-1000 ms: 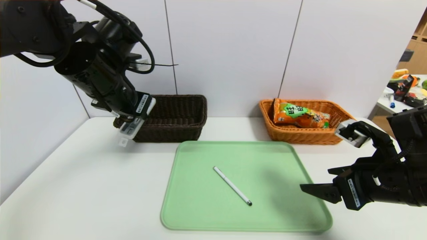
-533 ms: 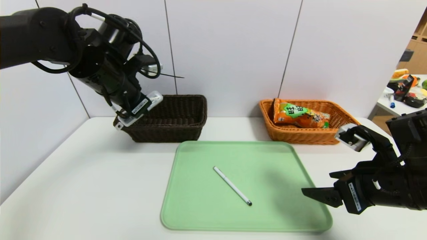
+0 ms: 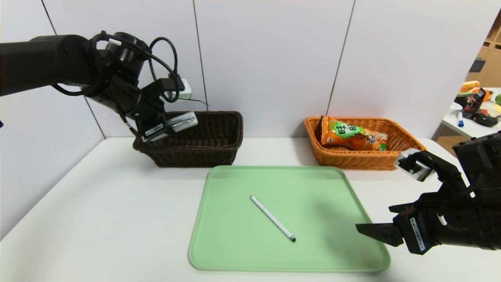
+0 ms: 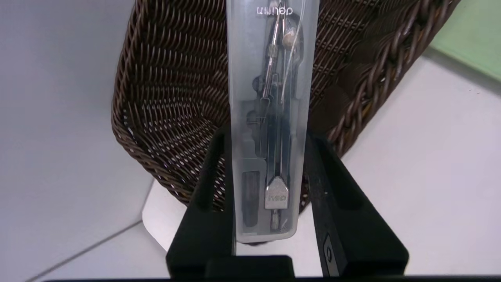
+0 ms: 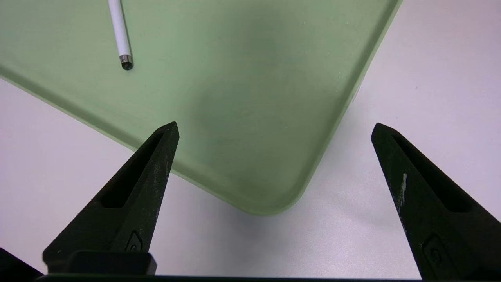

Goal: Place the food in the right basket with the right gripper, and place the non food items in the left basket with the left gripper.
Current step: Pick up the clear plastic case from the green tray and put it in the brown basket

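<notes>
The left end effector [image 4: 270,219] is clamping a clear compass case [image 4: 270,117] over the left basket [image 3: 203,137], its contents visible only at the wrist; the right end effector [image 5: 274,156] is hanging apart.

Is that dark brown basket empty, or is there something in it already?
Empty, as far as shown: the left wrist view sees only bare weave inside the dark basket. The left gripper holds a clear compass case above it.

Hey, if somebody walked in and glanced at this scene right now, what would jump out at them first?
Probably the left gripper holding a clear plastic case with a drawing compass over the dark brown basket. Next, the orange snack bag lying in the tan basket, and a white pen alone on the green tray. The right gripper hangs open beside the tray.
</notes>
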### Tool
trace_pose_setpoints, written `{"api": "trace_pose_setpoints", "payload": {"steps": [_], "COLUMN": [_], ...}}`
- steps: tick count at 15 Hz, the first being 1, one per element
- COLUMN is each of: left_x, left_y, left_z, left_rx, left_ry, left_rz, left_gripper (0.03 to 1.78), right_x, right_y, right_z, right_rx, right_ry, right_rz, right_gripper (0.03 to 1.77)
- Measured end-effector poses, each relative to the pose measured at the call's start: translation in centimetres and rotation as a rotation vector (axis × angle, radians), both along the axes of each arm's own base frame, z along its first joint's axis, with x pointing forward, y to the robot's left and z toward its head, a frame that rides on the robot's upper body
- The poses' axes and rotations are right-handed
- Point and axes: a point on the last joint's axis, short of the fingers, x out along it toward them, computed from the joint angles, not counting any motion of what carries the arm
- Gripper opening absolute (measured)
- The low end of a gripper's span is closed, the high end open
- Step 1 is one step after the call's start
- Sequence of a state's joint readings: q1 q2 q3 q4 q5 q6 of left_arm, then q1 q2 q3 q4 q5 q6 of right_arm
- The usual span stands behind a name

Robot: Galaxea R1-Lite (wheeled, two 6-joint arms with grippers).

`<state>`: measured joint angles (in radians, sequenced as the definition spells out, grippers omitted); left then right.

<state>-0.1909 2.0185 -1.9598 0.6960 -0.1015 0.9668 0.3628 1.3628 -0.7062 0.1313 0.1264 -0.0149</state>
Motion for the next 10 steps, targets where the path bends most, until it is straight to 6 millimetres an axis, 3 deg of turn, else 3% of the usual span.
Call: {"api": "trace_pose_setpoints", "payload": {"steps": [5, 10], "left_x": [2.7, 4.8], "left_y": [1.9, 2.0], "left_z": [-1.5, -4.2], "left_rx": [0.051, 0.043], "left_ry": [-0.108, -0.09], "left_rz": [-0.217, -0.265], "left_gripper": [0.55, 0.55], "right_x": [0.1, 0.1], "right_y": [0.0, 0.0], "right_z": [-0.3, -0.7], "right_rx": [-0.004, -0.009], "right_ry": [0.01, 0.022], "right_rz": [0.001, 0.0], "right_gripper": [1.69, 1.69]}}
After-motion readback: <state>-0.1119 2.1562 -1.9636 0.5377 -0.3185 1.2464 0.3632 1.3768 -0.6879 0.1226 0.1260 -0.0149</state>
